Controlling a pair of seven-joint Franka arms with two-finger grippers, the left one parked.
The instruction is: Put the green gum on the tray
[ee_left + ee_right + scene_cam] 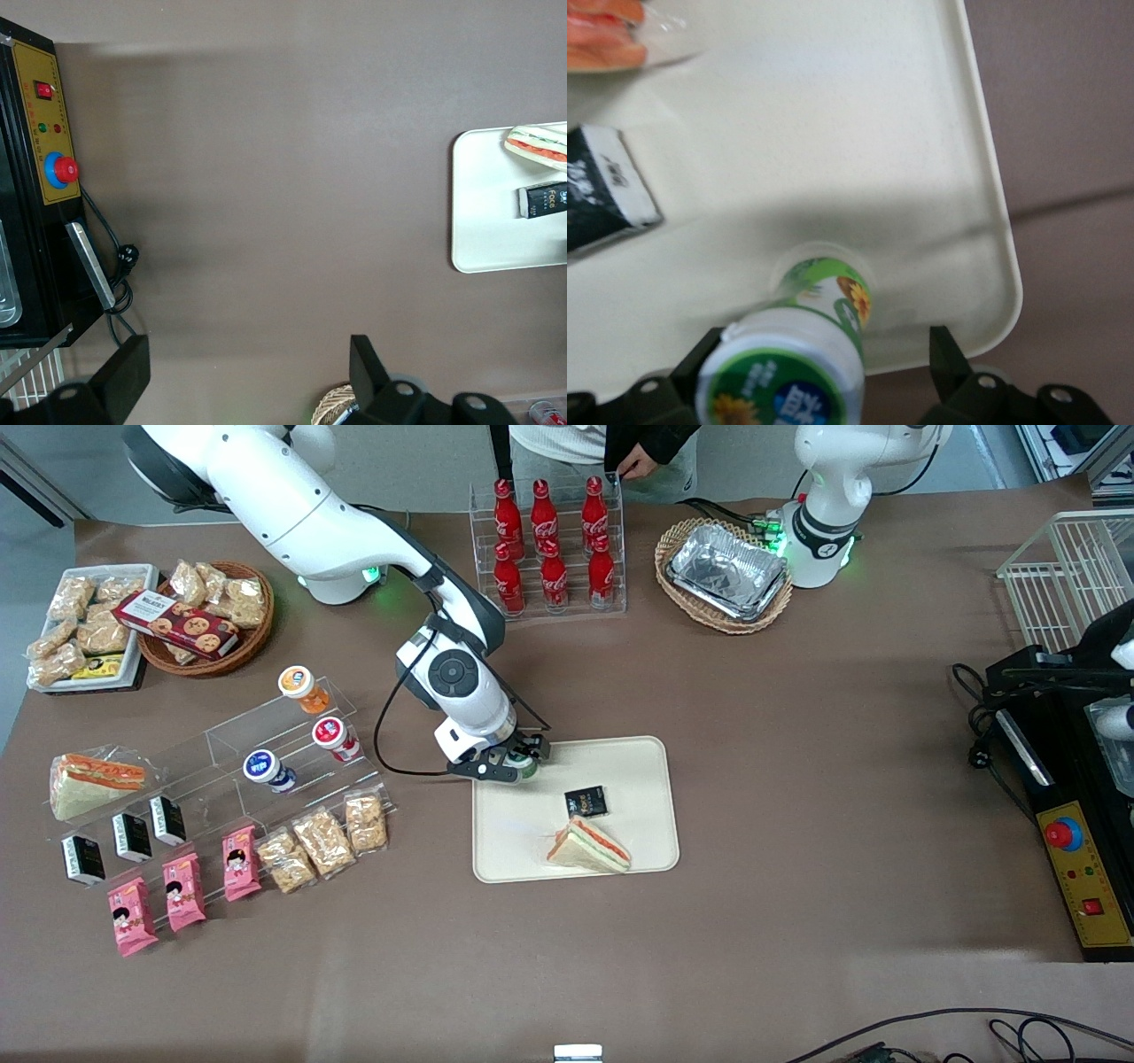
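Hovering over the tray [833,133], the pincer [819,367] straddles the green gum [788,363], fingers apart.

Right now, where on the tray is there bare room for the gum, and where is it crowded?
The gripper hangs over the tray's corner nearest the working arm, the green gum between its fingers. Free: that corner's bare surface beneath the bottle, up to the black packet. Crowded: packet and sandwich, nearer the camera.
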